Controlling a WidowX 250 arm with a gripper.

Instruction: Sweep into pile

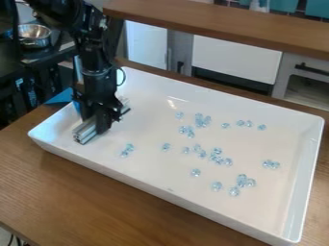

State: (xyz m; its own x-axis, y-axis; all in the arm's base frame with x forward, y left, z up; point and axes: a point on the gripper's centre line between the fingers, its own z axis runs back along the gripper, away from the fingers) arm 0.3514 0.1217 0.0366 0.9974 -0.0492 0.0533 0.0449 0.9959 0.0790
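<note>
With my gripper closed on one metal bar at frame left, I have one white tray's left rim near me and its floor stretching rightward. Roughly thirty light-blue beads lie scattered from centre to right, two left of centre; clumps prevent exactness.
</note>
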